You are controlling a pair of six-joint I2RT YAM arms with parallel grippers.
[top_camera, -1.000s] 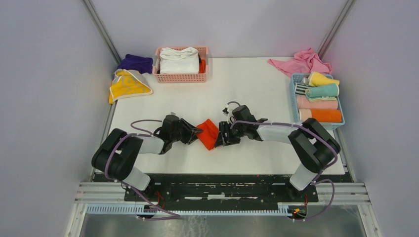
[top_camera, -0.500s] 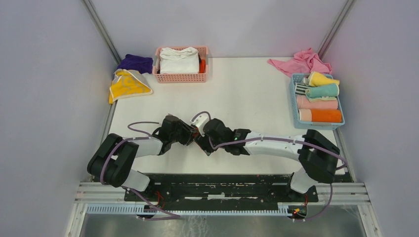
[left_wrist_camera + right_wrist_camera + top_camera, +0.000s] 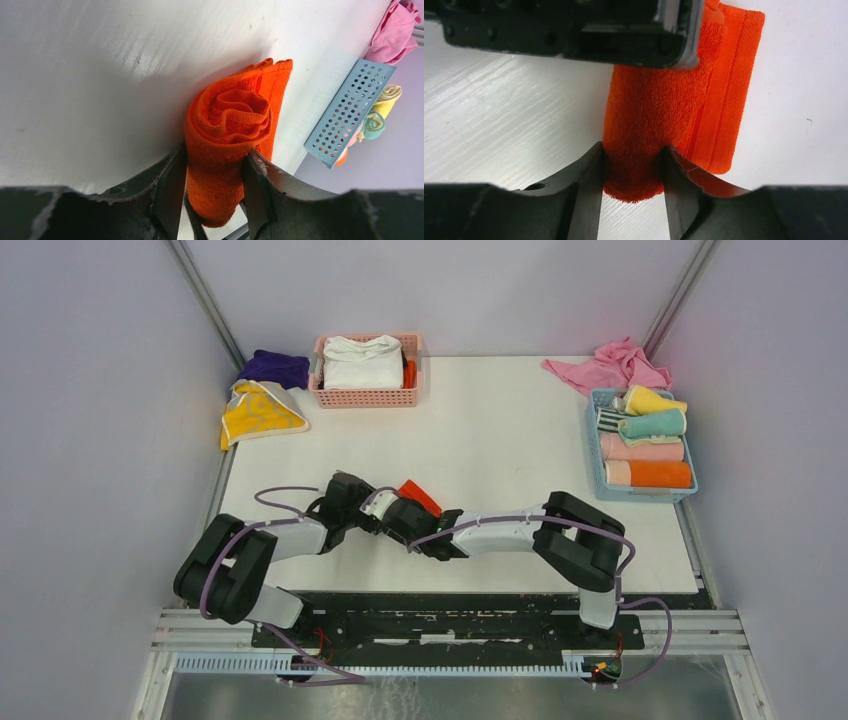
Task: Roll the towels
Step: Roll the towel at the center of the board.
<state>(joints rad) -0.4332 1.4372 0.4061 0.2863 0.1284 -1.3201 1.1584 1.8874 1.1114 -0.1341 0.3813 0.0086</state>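
Two arms, two tools, both low over the white tabletop [image 3: 500, 430] and meeting tip to tip.

One orange-red towel [image 3: 230, 115] lies between them, partly rolled. The spiral end faces the left tool [image 3: 215, 165], and a flat tail is still unrolled along the side of the roll.

- Left tool: narrow, fingers pressed on both sides of the roll's near end, holding it.
- Right tool [image 3: 631, 160]: narrow likewise, pinching the opposite end of the same roll. The other tool's black body is just past its tips.

Well off to the right tool's outer side is one blue basket [image 3: 648, 494] holding five rolled towels [image 3: 640, 448]: yellow, striped, teal, pink and orange. One loose pink cloth [image 3: 610, 365] lies just beyond it.

Far ahead of both tools is one pink basket [image 3: 365, 397] with a folded white cloth [image 3: 362, 362] and a sliver of orange beside it.

Beyond the left tool's outer side are one purple cloth [image 3: 275, 368] and one yellow cloth [image 3: 258, 412], touching each other at the tabletop's edge.
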